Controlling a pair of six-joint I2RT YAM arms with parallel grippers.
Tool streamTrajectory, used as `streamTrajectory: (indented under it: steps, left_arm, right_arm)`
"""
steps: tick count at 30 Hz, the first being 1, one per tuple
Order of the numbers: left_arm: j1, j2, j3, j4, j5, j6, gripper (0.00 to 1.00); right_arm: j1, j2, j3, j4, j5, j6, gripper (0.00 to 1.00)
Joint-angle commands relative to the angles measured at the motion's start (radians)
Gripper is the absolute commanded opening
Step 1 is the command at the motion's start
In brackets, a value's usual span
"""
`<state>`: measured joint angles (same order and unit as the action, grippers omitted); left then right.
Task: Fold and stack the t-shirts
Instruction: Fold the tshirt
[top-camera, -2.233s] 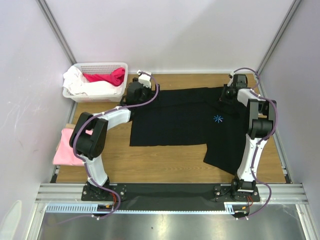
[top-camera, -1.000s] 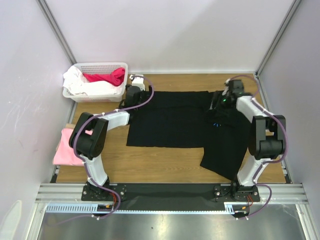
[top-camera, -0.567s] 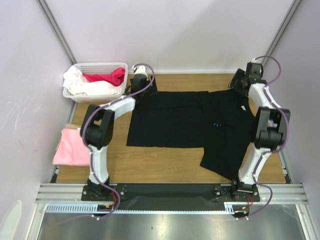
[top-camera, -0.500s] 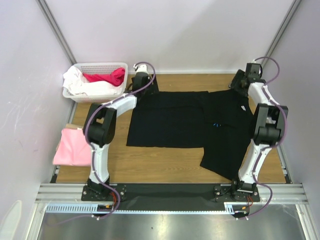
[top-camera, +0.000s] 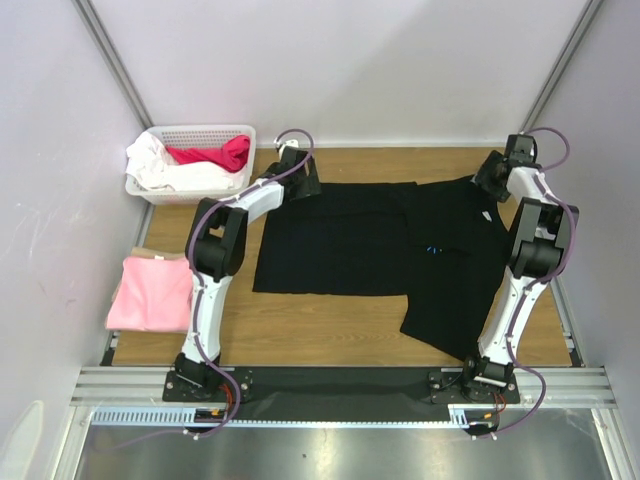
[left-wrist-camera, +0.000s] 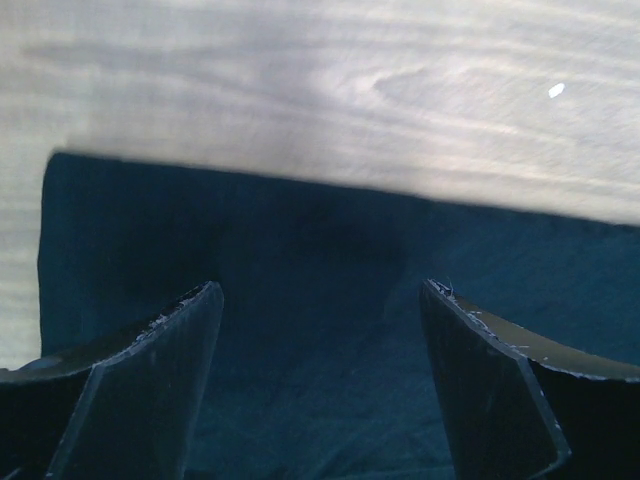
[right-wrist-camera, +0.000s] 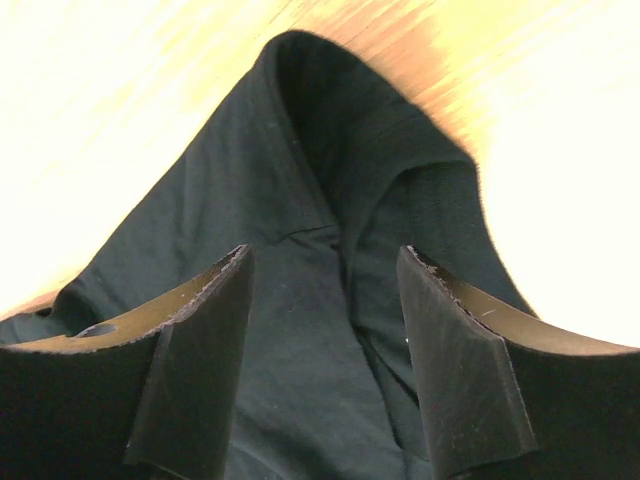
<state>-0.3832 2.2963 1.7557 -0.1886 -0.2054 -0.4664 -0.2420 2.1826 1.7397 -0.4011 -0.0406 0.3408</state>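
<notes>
I had both arms reaching far out across the table (top-camera: 330, 335). The left gripper (top-camera: 303, 178) hung over the far left corner of the black t-shirt (top-camera: 350, 240), and the right gripper (top-camera: 492, 172) over its far right edge (a raised fold there). Both sets of jaws stood apart with nothing pinched between them, and the pink t-shirt (top-camera: 150, 293) lay at the table's left edge.

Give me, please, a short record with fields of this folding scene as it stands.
black t-shirt: spread across the table, partly folded over itself
pink t-shirt: folded, at the table's left edge
laundry basket: far left corner, holding white and magenta cloth
left gripper: open, over the black shirt's far left corner
right gripper: open, over its far right corner
</notes>
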Motion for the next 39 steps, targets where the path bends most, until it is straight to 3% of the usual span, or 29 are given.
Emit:
streamTrajectory:
  steps: [1,12,23,39]
  left_arm:
    - [0.013,0.011,0.042,-0.081,-0.005,-0.080,0.85]
    - [0.058,-0.020,-0.025,-0.195,-0.077,-0.135,0.85]
    - [0.064,-0.069,-0.107,-0.198,-0.117,-0.095,0.85]
    - [0.035,-0.107,-0.045,-0.170,-0.080,0.038,0.85]
  right_arm:
    - [0.007,0.011,0.037,0.011,-0.022,0.015,0.64]
    - [0.001,0.055,0.049,0.001,-0.047,-0.005,0.62]
    - [-0.011,0.049,0.030,0.021,-0.028,-0.016,0.61]
    - [0.010,-0.024,0.004,0.079,-0.194,0.073,0.55]
